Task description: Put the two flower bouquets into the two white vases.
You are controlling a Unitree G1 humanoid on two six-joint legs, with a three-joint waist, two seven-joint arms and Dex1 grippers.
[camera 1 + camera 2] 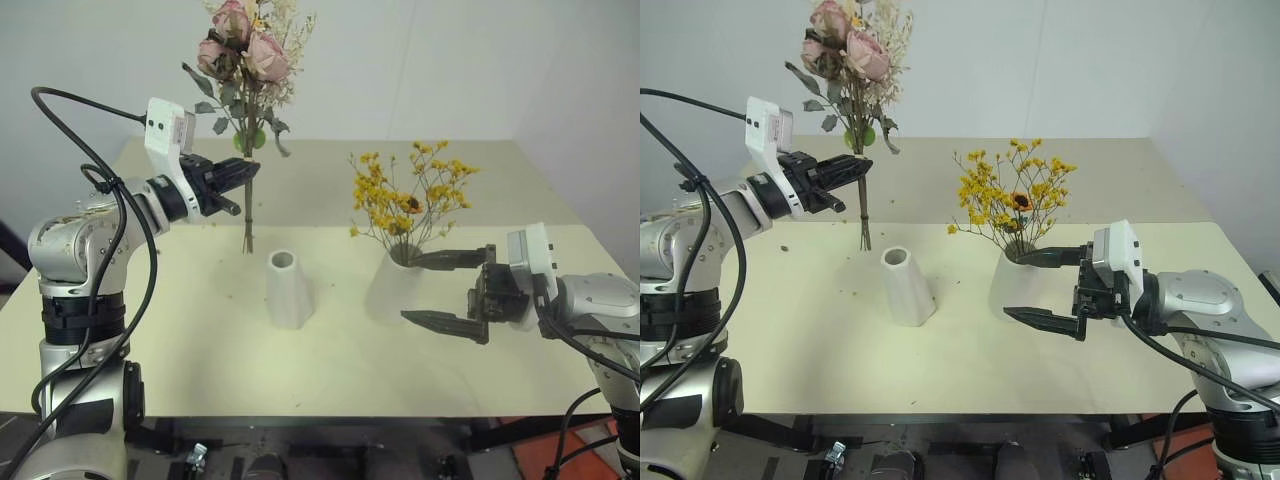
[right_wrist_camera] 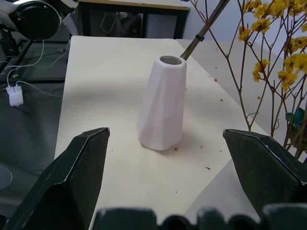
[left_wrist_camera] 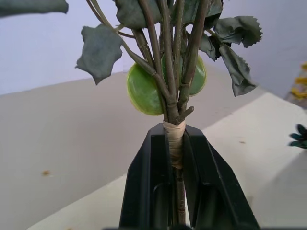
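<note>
Above the cream table (image 1: 180, 330), the left gripper (image 1: 243, 171) was clamped on the taped stems of the rose bouquet (image 1: 243, 60), light and brittle, near the narrow vase (image 1: 287, 290), while the right gripper (image 1: 450, 290) gaped empty beside the wide vase (image 1: 385, 290) holding the yellow bouquet (image 1: 410, 200).

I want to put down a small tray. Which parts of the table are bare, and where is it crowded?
Bare: the table along its near edge and left of the cone vase. Crowded: the middle, where the wider vase with the yellow bouquet stands beside the open right gripper.
</note>
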